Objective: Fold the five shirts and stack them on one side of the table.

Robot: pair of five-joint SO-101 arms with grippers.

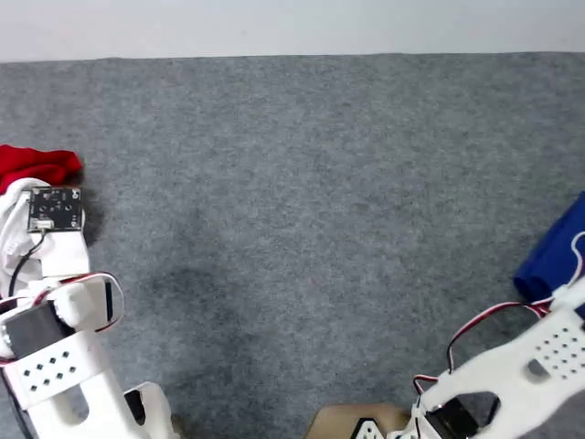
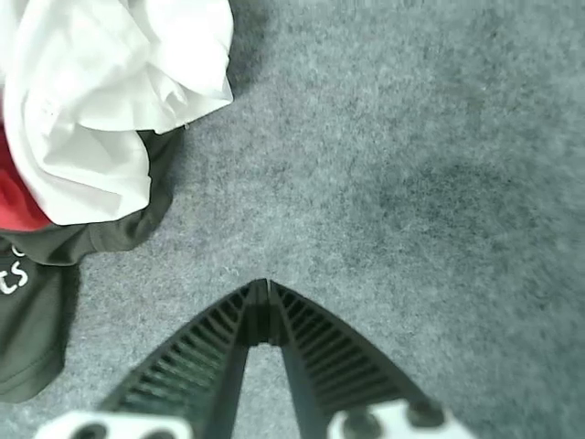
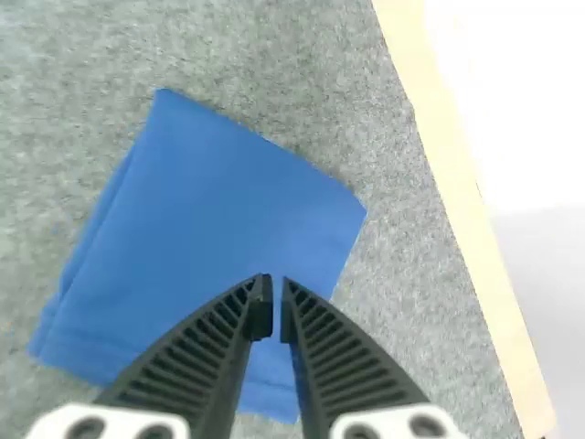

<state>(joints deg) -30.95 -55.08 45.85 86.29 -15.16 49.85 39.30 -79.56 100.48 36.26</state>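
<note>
from above, we saw the red shirt point(image 1: 37, 165) at the grey mat's point(image 1: 311, 201) left edge and the blue shirt point(image 1: 556, 261) at its right edge. at the left wrist, our left gripper point(image 2: 268, 293) hung closed and empty beside the mat's crumpled pile point(image 2: 101, 110); we judged it should open wide and pinch one layer. at the right wrist, the right gripper point(image 3: 272, 289) hovered closed and empty over the blue shirt.

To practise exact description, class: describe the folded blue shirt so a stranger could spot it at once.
On the grey felt-covered table, look to the side under the right gripper, by the pale wooden edge. The blue cloth shirt lies there alone. Unlike the crumpled white shirt, red shirt and dark shirt heaped at the opposite side, it is folded into a flat rectangle.
</note>
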